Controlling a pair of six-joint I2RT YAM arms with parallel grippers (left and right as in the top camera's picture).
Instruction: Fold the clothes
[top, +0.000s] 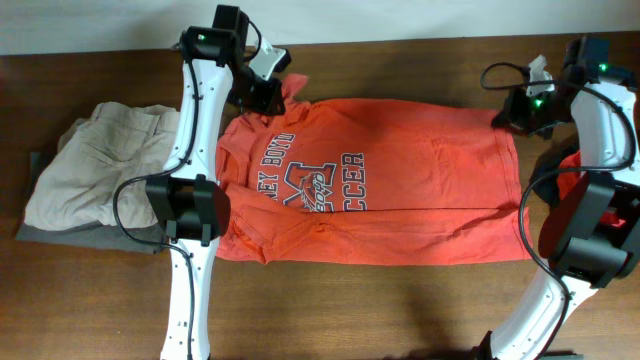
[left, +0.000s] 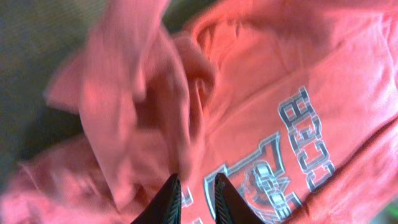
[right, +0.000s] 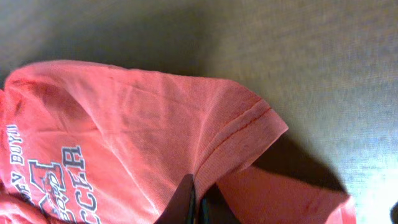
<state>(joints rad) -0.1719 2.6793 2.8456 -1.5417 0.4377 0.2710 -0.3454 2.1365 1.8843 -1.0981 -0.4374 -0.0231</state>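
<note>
Spanning the whole overhead view, a dark brown wooden table (top: 400, 310) bears all items; a pale strip of wall (top: 400, 20) runs along its far edge

Item 1: an orange-red T-shirt (top: 420, 190) lies flat across the table centre, print side up. Its navy and white print (top: 320, 180) is partly lost in folds of the cloth, and only fragments of the words can be read. The collar end is bunched and creased

Item 2: a khaki garment (top: 100, 160) lies crumpled at the left, just beside the shirt, on top of a dark grey cloth (top: 60, 235) of which only the edges show

Item 3: the left arm (top: 195, 130) crosses the shirt's collar end and hides part of it. The left gripper (top: 268, 92) sits at the shirt's far corner by the sleeve. Its wrist view is blurred; the jaws stand narrowly apart over raised fabric, and whether cloth lies between them cannot be told

Item 4: the right arm (top: 600, 120) stands at the right edge. The right gripper (top: 515, 110) is at the far hem corner, jaws closed tight on a fold of the shirt

Item 5: a red cloth (top: 572, 165) shows behind the right arm, mostly hidden
</note>
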